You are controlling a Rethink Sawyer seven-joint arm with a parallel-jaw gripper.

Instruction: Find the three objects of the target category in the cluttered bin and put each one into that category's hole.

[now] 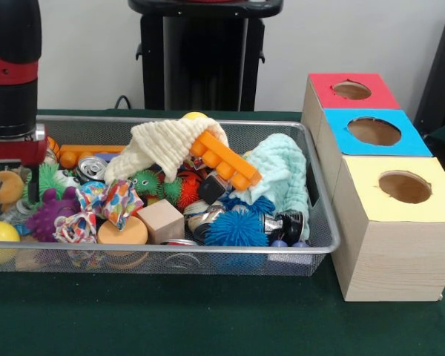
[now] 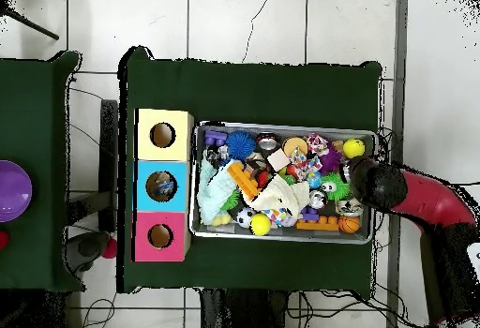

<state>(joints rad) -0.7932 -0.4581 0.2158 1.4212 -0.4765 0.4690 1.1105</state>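
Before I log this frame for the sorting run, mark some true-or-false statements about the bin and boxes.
1. The three boxes have red, blue and yellow tops. True: red box, blue box, yellow box.
2. Each box top has a square hole. False: the holes are round.
3. The arm is over the bin's end nearest the boxes. False: it is at the opposite end.
4. An orange toy brick lies partly on a cream cloth. True.
5. The bin is solid plastic. False: wire mesh.
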